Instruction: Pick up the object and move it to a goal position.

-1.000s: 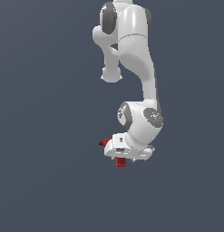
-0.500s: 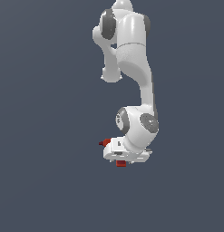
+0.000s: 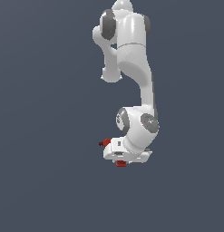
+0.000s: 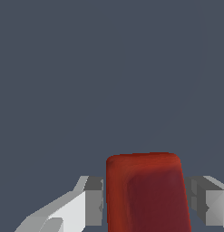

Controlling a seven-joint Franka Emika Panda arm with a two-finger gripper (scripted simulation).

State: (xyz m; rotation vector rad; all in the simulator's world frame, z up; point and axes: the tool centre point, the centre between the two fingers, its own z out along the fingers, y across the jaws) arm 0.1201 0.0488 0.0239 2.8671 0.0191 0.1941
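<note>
Smooth, blocky red drill (image 4: 145,192) sits between grey fingers (image 4: 93,199).

Small red drill (image 4: 145,192), mostly hidden beneath the arm, held between the pincer (image 4: 145,204) fingers, red ends poking out.

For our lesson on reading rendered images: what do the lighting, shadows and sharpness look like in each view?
Exterior view: flat, even light, soft shading on the white arm, no cast shadow on the uniform grey backdrop; the red drill is tiny and mostly hidden behind the end effector. Wrist view: the drill fills the foreground as a smooth red block, blocky-edged, no glare; fingers flank it.
</note>
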